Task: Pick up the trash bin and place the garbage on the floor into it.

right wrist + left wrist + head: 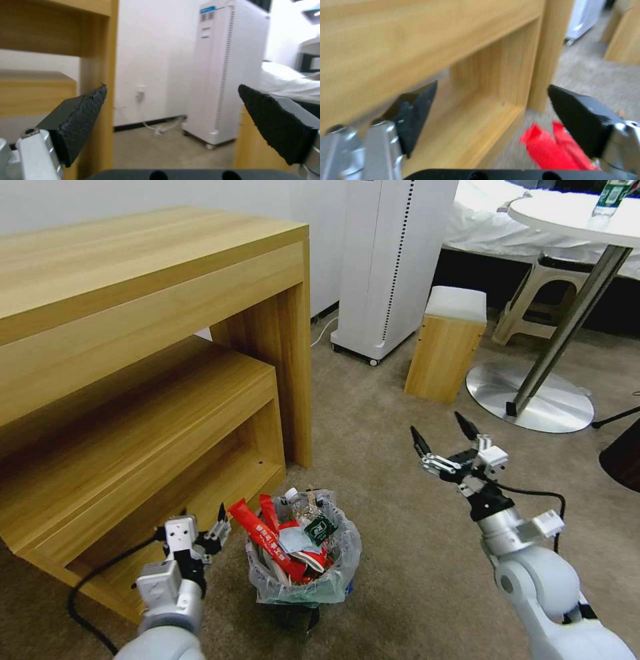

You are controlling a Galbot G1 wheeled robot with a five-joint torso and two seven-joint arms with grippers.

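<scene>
trash bin [303, 570] upright on floor [413, 553], stuffed w/ garbage [280, 537] | left gripper [202, 533] released, just beside rim, nothing held | right gripper [443, 437] released, raised clear, well apart

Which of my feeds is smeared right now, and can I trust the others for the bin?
Left wrist view: motion-blurred, the wooden shelf and long red wrapper soft, left gripper open. Head view: sharp on the trash bin, edges bowed by the wide lens. Right wrist view: right gripper open, fingertips crisp, white tower unit slightly soft.
</scene>
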